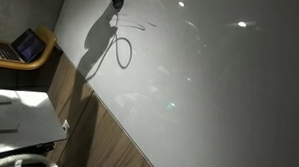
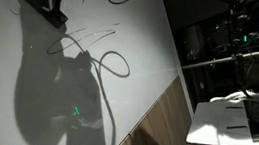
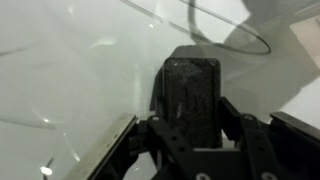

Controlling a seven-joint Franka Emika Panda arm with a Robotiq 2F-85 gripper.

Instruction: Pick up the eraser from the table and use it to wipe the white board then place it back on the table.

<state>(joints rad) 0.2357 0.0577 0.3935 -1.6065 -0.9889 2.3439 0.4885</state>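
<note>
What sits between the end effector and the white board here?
The eraser, clamped in the end effector, lies between it and the white board; the wrist view shows this best.

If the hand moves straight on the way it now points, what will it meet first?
Most likely the white board: the hand holds the eraser toward its surface, with nothing between. Whether the eraser already touches it is unclear.

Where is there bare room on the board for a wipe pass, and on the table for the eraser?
Whiteboard is bare except the scribbles near the gripper, which holds the eraser. Table: the patch beside the wood strip is free; its far side is cluttered.
</note>
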